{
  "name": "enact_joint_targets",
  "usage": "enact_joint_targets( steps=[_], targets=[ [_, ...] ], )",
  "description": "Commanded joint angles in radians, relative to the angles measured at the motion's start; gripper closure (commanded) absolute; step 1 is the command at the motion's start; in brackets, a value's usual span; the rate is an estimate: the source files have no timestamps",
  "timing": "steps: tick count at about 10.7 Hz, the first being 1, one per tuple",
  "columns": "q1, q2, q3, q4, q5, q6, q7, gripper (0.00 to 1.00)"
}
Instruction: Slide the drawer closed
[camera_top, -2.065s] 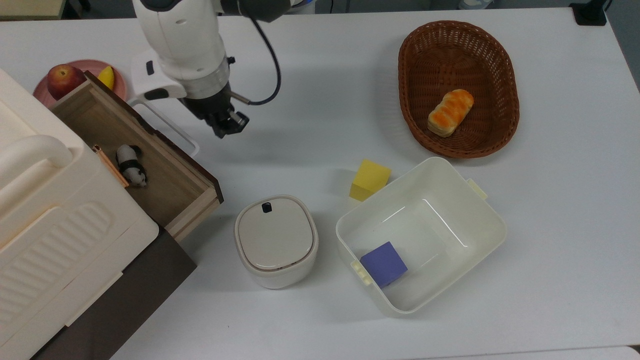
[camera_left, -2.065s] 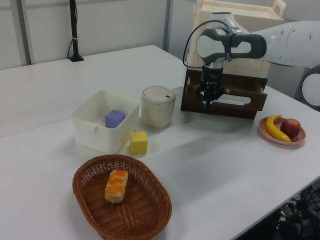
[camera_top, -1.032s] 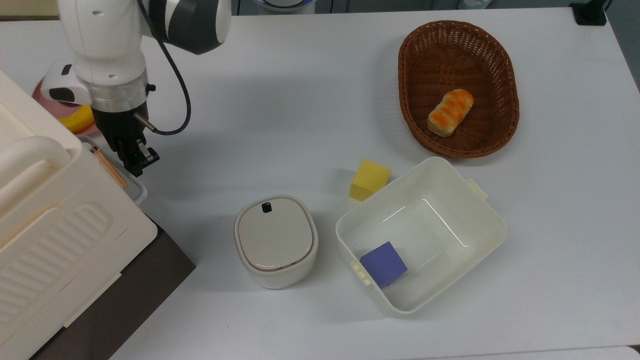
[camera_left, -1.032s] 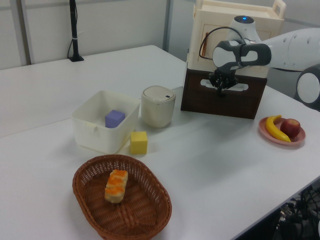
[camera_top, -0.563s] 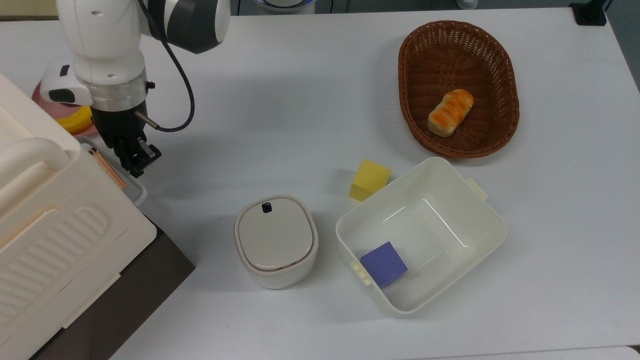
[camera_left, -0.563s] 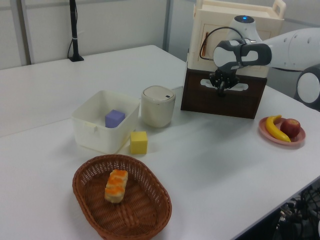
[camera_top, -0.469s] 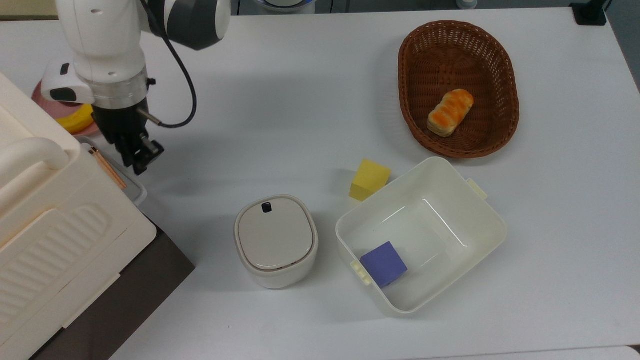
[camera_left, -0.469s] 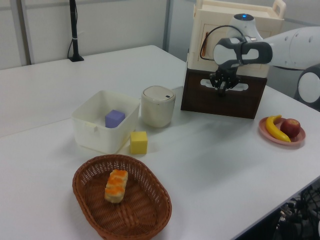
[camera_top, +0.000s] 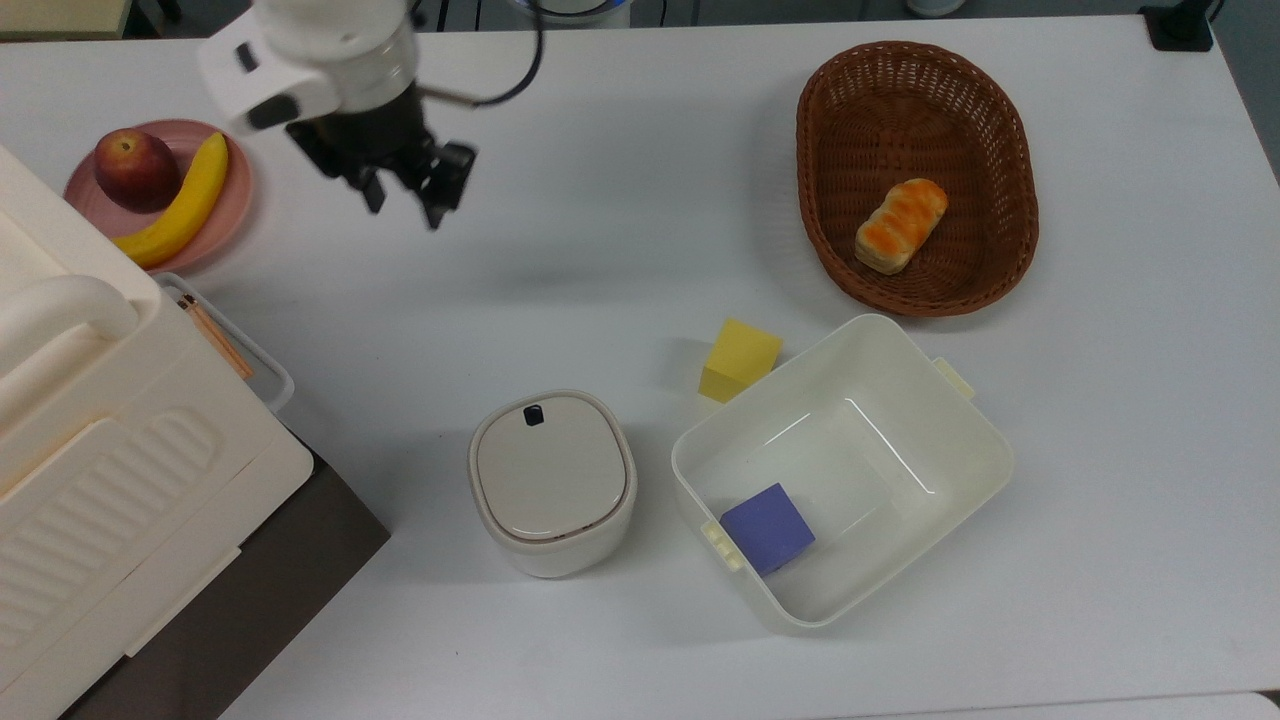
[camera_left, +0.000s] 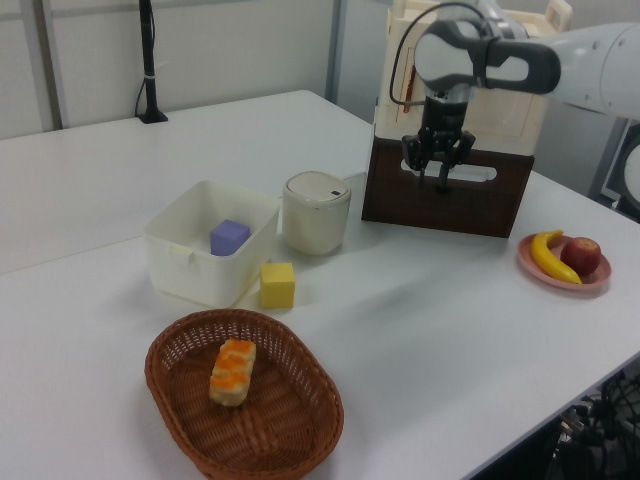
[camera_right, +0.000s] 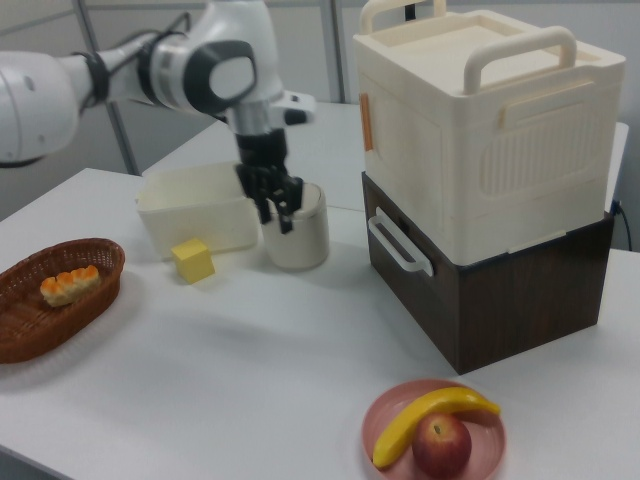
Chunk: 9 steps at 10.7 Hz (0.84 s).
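drawer (camera_right: 420, 262) of light wood with a dark brown front and a white loop handle (camera_right: 398, 240) sits flush in the cream-topped cabinet (camera_right: 480, 120), so the closing looks done. black two-finger gripper (camera_top: 405, 195) hangs over bare table well clear of that handle, jaws apart and empty, likely freed for retreat. no readable writing anywhere.

Dark brown drawer (camera_right: 420, 268) front, cream cabinet (camera_right: 480, 130), brown woven basket (camera_top: 915, 175), yellow cube (camera_top: 738, 359), purple cube (camera_top: 768, 527)
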Motion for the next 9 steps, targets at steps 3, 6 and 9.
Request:
enact_joint_targets(
  steps=[3, 6, 9],
  targets=[
    [0.058, -0.049, -0.009, -0.036, 0.021, 0.016, -0.146, 0.0],
    [0.054, -0.05, -0.009, -0.033, 0.024, 0.026, -0.127, 0.0],
    [0.055, -0.056, -0.011, -0.035, 0.023, 0.023, -0.095, 0.0]
  ],
)
